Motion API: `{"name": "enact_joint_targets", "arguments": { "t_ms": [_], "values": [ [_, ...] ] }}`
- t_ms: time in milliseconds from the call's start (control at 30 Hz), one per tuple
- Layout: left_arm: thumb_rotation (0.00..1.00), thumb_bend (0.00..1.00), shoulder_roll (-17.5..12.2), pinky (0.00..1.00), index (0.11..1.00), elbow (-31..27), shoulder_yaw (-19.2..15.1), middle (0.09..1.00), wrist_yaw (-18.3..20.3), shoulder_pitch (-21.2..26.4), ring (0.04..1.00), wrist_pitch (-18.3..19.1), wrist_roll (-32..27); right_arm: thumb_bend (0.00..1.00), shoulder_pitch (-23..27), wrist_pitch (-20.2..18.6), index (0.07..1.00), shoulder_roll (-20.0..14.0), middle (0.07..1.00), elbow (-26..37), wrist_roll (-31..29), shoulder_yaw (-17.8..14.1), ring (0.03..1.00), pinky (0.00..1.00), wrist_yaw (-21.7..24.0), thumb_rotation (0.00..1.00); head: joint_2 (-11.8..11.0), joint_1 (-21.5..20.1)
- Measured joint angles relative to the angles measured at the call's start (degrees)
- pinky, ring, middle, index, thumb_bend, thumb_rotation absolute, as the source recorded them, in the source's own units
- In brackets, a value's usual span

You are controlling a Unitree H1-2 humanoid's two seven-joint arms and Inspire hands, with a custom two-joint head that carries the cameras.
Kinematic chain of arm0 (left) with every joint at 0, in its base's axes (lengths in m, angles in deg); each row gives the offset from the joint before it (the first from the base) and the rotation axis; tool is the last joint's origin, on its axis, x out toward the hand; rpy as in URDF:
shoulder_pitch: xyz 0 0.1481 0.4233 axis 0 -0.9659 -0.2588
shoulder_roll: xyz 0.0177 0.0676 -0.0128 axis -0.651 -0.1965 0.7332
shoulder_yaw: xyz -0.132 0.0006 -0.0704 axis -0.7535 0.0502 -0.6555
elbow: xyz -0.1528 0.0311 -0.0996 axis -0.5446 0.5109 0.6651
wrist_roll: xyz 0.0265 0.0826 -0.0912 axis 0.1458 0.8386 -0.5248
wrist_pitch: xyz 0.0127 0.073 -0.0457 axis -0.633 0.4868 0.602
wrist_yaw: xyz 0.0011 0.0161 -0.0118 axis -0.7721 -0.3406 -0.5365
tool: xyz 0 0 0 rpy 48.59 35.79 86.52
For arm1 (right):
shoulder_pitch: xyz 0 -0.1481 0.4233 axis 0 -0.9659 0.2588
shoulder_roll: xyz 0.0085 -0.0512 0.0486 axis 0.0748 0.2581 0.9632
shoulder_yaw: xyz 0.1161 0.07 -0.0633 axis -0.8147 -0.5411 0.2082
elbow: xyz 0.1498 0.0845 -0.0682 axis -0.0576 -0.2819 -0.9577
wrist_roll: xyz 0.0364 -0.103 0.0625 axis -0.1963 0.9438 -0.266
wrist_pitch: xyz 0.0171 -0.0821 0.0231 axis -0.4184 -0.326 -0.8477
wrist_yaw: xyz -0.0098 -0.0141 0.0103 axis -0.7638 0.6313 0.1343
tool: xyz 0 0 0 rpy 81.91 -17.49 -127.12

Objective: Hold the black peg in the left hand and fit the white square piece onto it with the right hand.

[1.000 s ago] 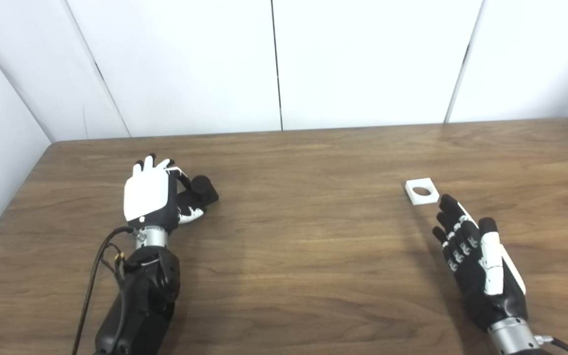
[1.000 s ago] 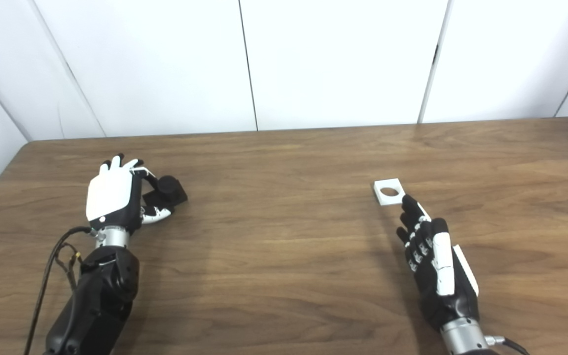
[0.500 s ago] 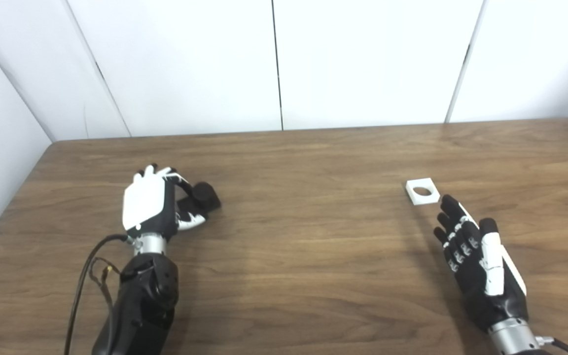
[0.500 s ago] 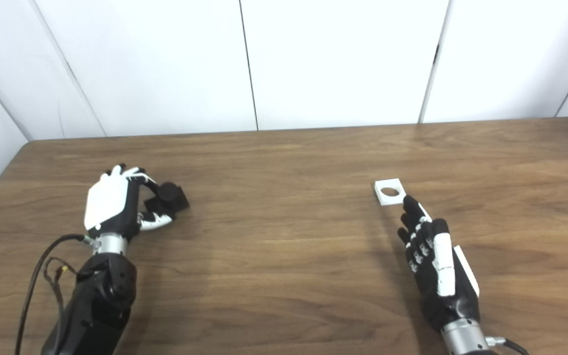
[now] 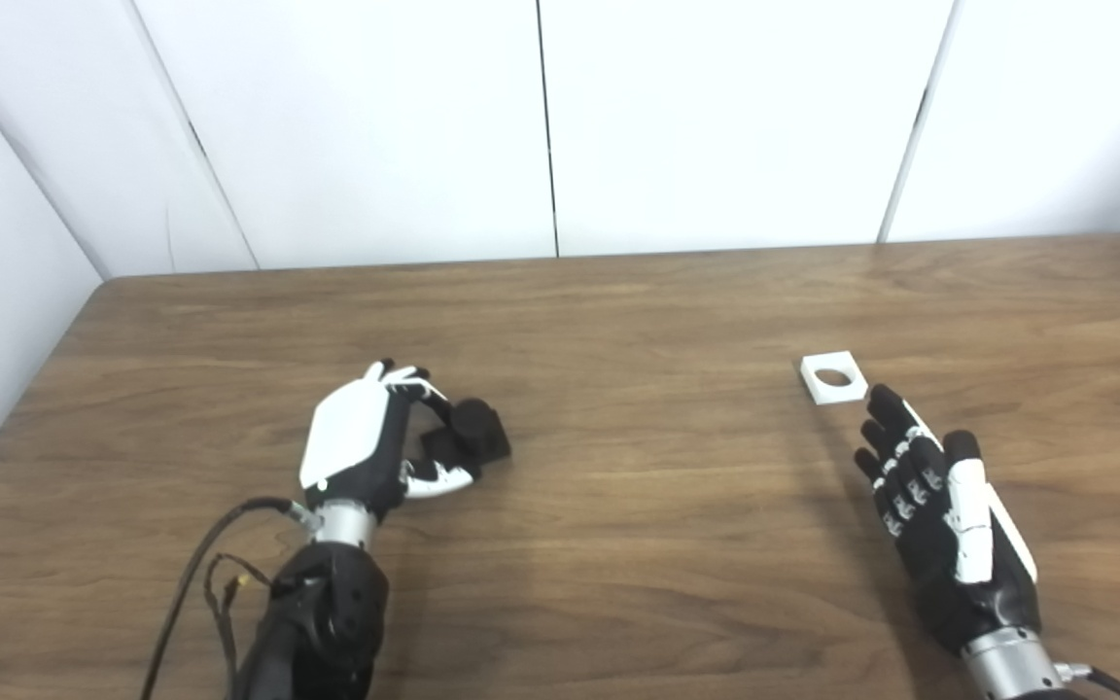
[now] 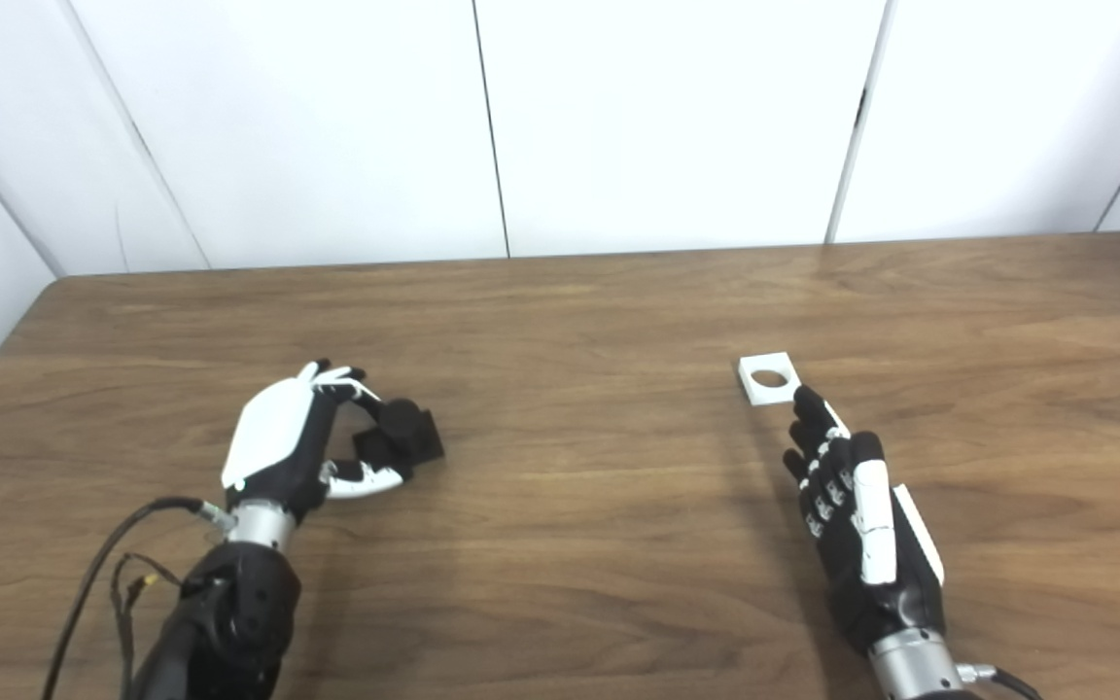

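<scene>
My left hand point(image 5: 366, 452) is shut on the black peg point(image 5: 472, 435), a dark cylinder on a dark base, at the left-centre of the wooden table point(image 5: 638, 506). The peg sticks out to the right of the curled fingers and thumb. The white square piece point(image 5: 830, 377), with a round hole in its middle, lies flat on the table at the right. My right hand point(image 5: 939, 515) hovers just in front of it with its fingers straight and apart, the fingertips a short way from the piece's near corner.
White wall panels point(image 5: 541, 126) stand along the table's far edge and left side. A black cable point(image 5: 200, 593) loops beside my left forearm.
My left hand has closed on the peg and carried it rightward and nearer, towards the table's middle. The right hand and the white piece have stayed where they were.
</scene>
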Motion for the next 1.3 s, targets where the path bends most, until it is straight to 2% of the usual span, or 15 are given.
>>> {"name": "enact_joint_targets", "arguments": {
  "t_ms": [233, 433, 667, 867, 933, 1033, 1100, 1300],
  "values": [
    [0.07, 0.51, 0.15, 0.96, 0.487, -4.57, 3.23, 0.856, 1.47, -3.44, 0.957, -1.85, 2.52, 0.61, 0.04, 0.0, 0.932, 0.04, 0.981, -0.01, 0.28, 0.14, 1.0, 1.0, -0.03, 1.0, 0.09, -0.35],
    [0.07, 0.51, 0.61, 1.0, 0.488, -7.52, 6.15, 0.872, 0.89, -6.97, 0.978, -4.25, 5.35, 0.61, 0.04, 0.0, 0.943, 0.06, 0.987, 0.0, 0.38, 0.15, 1.0, 1.0, -0.14, 1.0, 0.18, -0.53],
    [0.07, 0.51, 3.04, 1.0, 0.488, -9.86, 7.8, 0.891, 0.68, -11.02, 0.987, -6.5, 6.51, 0.6, 0.04, 0.0, 0.947, 0.08, 0.992, 0.01, 0.49, 0.17, 1.0, 1.0, -0.53, 1.0, 0.26, -0.7],
    [0.07, 0.51, 3.81, 0.99, 0.487, -11.58, 9.8, 0.887, 0.24, -14.02, 0.972, -9.1, 6.89, 0.62, 0.05, 0.0, 0.94, 0.08, 0.987, 0.02, 0.63, 0.19, 1.0, 1.0, -0.68, 1.0, 0.53, -0.79],
    [0.07, 0.51, 4.17, 0.95, 0.487, -12.0, 10.64, 0.869, -0.05, -15.0, 0.945, -9.74, 8.56, 0.62, 0.04, 0.0, 0.94, 0.09, 0.99, 0.02, 0.62, 0.2, 1.0, 1.0, -0.69, 1.0, 0.62, -0.79],
    [0.07, 0.51, 4.26, 0.97, 0.488, -13.34, 12.23, 0.879, 0.07, -16.34, 0.958, -10.57, 11.22, 0.61, 0.04, 0.0, 0.941, 0.09, 0.988, 0.02, 0.57, 0.21, 1.0, 1.0, -0.69, 1.0, 0.79, -0.7],
    [0.06, 0.51, 4.67, 1.0, 0.488, -13.63, 12.3, 0.894, 0.29, -17.14, 0.979, -10.7, 10.92, 0.61, 0.04, 0.0, 0.937, 0.09, 0.984, 0.02, 0.57, 0.23, 1.0, 1.0, -0.71, 1.0, 0.97, -0.7],
    [0.06, 0.51, 5.22, 1.0, 0.488, -13.97, 12.34, 0.896, 1.52, -18.18, 0.981, -11.43, 8.68, 0.62, 0.04, -0.01, 0.936, 0.12, 0.981, 0.02, 0.62, 0.35, 1.0, 1.0, -0.83, 1.0, 1.06, -0.62]
  ]
}}
